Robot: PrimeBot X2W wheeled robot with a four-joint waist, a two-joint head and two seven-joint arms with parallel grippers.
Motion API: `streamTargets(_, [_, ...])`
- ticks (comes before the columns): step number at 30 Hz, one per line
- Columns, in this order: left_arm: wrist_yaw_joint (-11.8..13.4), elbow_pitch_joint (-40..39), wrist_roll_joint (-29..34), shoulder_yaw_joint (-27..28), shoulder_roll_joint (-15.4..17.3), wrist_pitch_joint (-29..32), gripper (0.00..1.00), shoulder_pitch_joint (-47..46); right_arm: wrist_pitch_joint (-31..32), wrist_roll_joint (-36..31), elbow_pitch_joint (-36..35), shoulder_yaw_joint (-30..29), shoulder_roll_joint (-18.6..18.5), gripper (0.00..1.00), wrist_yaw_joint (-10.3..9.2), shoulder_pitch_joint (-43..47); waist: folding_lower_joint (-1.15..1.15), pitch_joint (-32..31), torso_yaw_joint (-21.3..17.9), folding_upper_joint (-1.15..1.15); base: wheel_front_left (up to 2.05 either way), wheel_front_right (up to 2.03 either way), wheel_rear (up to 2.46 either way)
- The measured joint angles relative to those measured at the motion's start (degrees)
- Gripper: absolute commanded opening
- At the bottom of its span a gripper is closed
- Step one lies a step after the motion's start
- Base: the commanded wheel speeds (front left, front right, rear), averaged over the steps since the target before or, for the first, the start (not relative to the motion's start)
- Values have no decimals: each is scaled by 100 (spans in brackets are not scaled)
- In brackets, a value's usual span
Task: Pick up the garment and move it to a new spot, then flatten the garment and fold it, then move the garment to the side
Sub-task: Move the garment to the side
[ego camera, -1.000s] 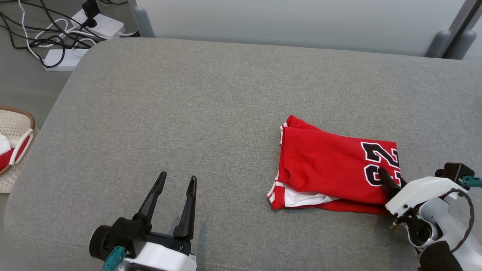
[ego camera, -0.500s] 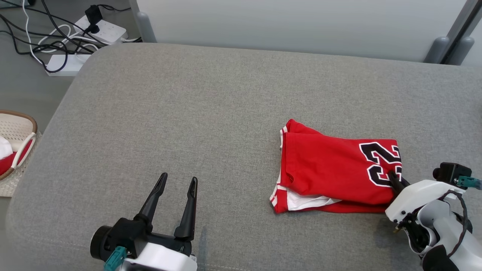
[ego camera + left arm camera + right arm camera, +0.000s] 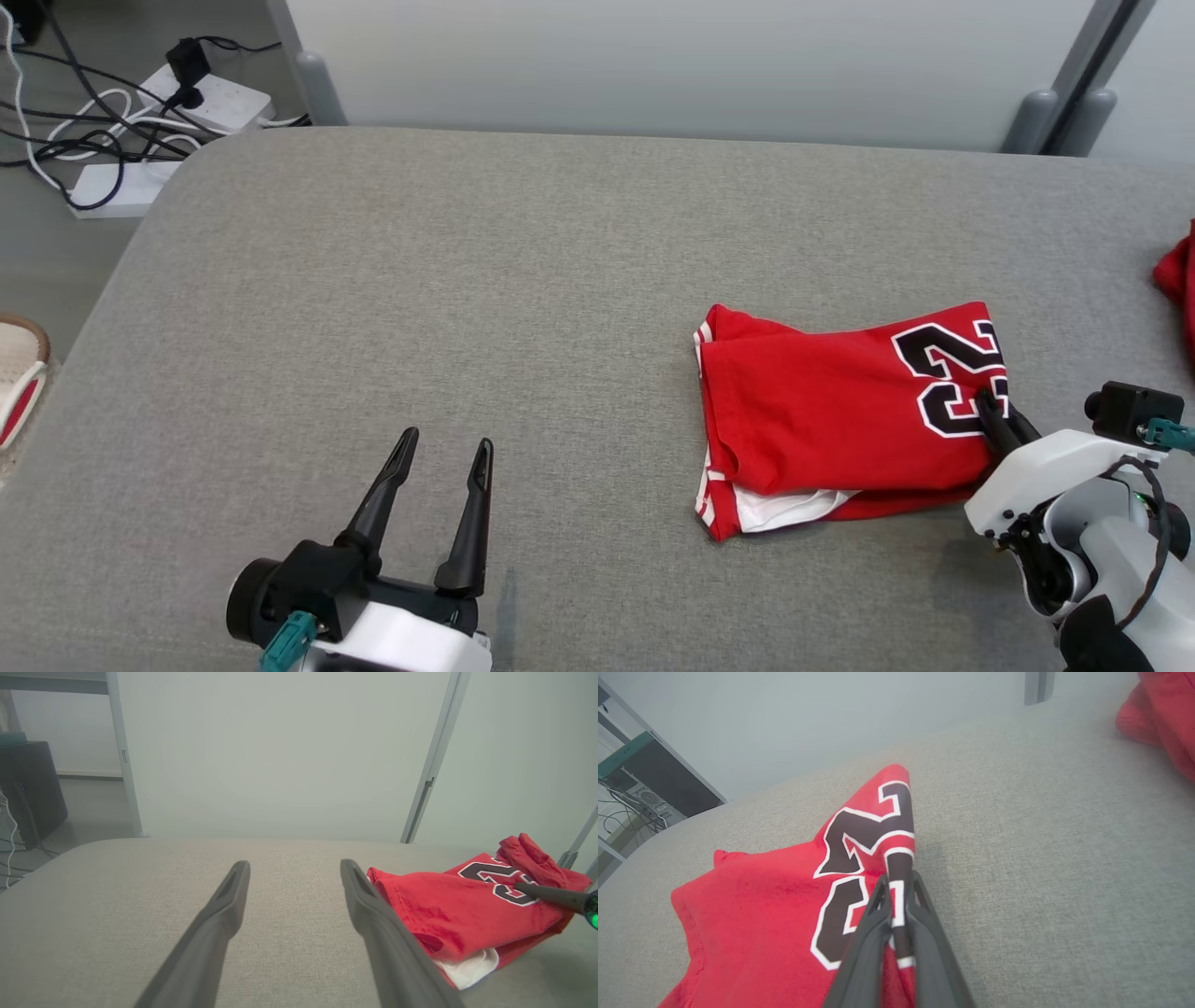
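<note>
At the numbered edge, right gripper (image 3: pixel 988 403) now pinches garment (image 3: pixel 822 411); left gripper (image 3: pixel 446 441) unmoved.

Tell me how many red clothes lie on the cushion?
2: a folded jersey pinched by the right tool, another garment far right on the cushion, partly out of view.

At the right edge of the head view a second red cloth (image 3: pixel 1178 280) is cut off by the frame, so its shape cannot be told, and at the left edge a woven basket (image 3: pixel 21 359) is cropped to a sliver. The tips of the right gripper (image 3: pixel 985 403) are partly buried in the garment (image 3: pixel 822 411) beside the number. The garment's lower layers lie hidden beneath the top fold.
</note>
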Motion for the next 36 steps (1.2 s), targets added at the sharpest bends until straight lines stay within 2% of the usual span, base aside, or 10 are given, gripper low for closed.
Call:
streamTargets(7, [0, -43, -3, -29, -1, 0, 100, -30, -80, 2, -9, 126, -125, 0, 0, 0, 0, 19, -433, 0, 0, 0, 0])
streamTargets(18, [-53, -38, 0, -73, -1, 0, 100, -380, -178, 79, 7, 146, -121, 0, 0, -1, 0, 138, -1309, 0, 0, 0, 0])
streamTargets(30, [-155, 69, 153, -46, -1, 0, 100, -570, -245, 107, -32, 151, -12, 0, 0, -3, 0, 321, -2252, 0, 0, 0, 0])
streamTargets(36, [-179, 93, 193, -23, -2, 0, 100, -582, -252, 105, -88, 148, 35, 0, 0, -1, 0, 400, -2573, 0, 0, 0, 0])
